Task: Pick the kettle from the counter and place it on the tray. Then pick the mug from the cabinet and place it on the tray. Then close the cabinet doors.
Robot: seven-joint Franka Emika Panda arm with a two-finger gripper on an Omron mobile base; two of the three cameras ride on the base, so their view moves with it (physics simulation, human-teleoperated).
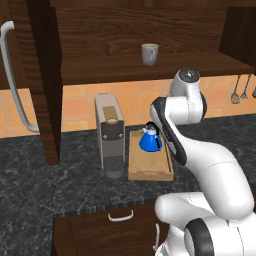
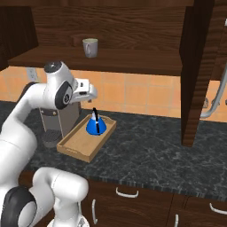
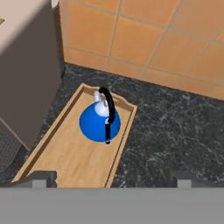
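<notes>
Blue kettle [image 3: 99, 120] sits at the wooden tray's [image 3: 61, 157] far end, beside the grey coffee machine [image 1: 110, 134]; gripper [image 3: 111, 178] jaws spread wide above, holding nothing. Mug [image 2: 90, 47] stands on the cabinet [image 2: 133, 62] shelf, doors swung open.

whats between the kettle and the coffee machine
Only bare tray floor and its rim separate the kettle from the coffee machine, seen in the hand view.
</notes>
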